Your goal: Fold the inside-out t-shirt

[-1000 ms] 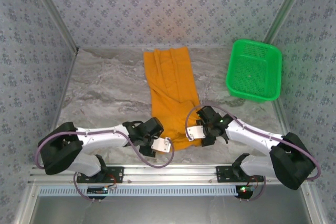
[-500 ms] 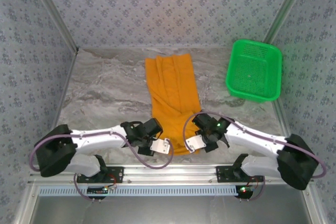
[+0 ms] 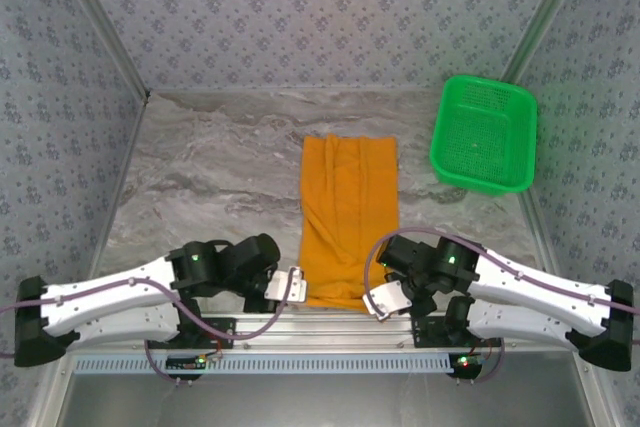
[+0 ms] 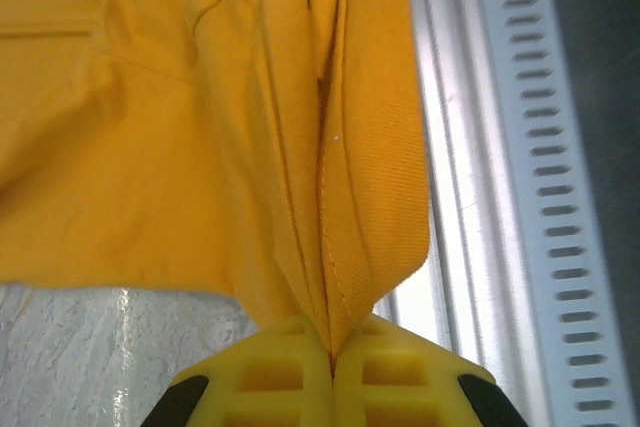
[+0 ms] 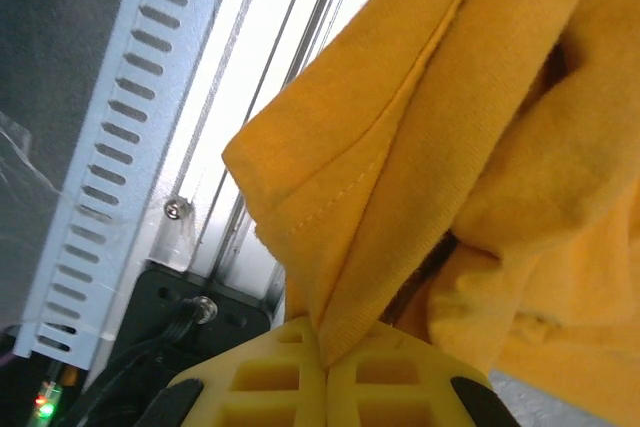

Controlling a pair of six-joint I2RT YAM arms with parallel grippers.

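Clamps shirt's (image 3: 348,219) near left corner in left gripper (image 4: 332,359), near right corner in right gripper (image 5: 325,365), both squeezed tight on cloth. Lies stretched as long strip on table (image 3: 210,177).

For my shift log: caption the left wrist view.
Left claw shut on a stitched edge of the orange-yellow t-shirt, beside the table's metal rail.

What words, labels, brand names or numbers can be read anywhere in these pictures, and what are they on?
None can be read.
The plain orange-yellow cloth t-shirt shows no print or legible label.
The green plastic mesh basket bears no writing.
The grey patterned wall covering carries small repeated motifs, not letters.
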